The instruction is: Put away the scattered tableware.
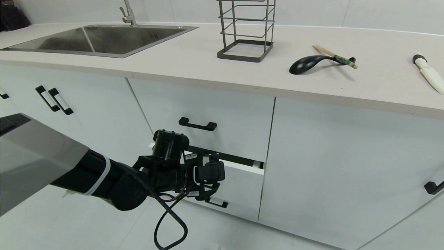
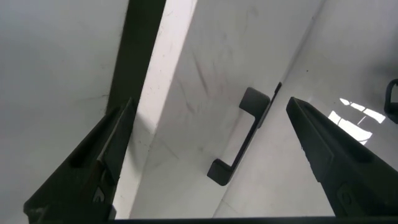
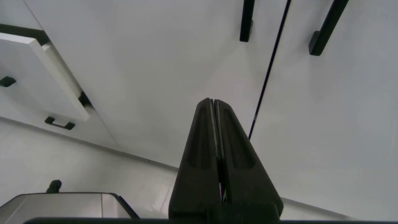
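Left claw [image 2: 210, 106] is spread, with the lower drawer's handle [image 2: 239, 137] lined up between the fingers, no grip yet. Drawer [image 1: 239, 180] is ajar. I reckon this step is opening it for storage. Next: hook a finger behind the drawer front's top edge and pull straight out.

On the bench [image 1: 173, 62]: rack [image 1: 246, 31], spoon [image 1: 307, 63] with chopsticks [image 1: 334, 55] across its handle, white utensil [image 1: 430, 73] far right.

Right claw [image 3: 213, 109] is pressed together, empty.

Kitchen, steel sink [image 1: 62, 53] w/ tap [image 1: 128, 14], countertop [image 1: 194, 67], white cabinets [image 1: 333, 166]
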